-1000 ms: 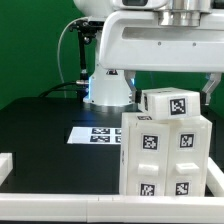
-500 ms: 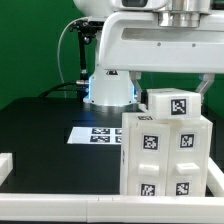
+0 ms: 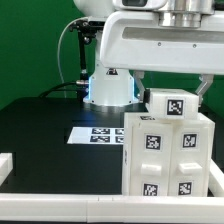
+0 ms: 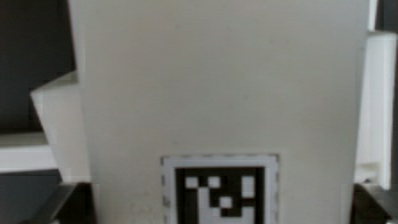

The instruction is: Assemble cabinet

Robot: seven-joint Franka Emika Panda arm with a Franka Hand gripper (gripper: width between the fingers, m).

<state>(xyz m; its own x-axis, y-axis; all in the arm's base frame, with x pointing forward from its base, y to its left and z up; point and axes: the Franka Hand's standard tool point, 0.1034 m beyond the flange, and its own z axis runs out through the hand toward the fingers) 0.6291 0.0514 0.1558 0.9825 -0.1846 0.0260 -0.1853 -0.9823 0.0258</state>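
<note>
My gripper (image 3: 172,88) is clamped on a small tagged block (image 3: 173,104), seating it on the cabinet (image 3: 168,155), which stands at the table's (image 3: 45,135) near edge.

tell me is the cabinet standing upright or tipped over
Upright. In the exterior view the cabinet stands tall on the black table, its sides vertical and its tagged face square to the camera.

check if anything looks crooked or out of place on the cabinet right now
No: the small white tagged block on top of the cabinet sits level, its edges parallel to the cabinet's top edge. The gripper is closed on its sides. No visible damage; the marker board lies flat.
</note>
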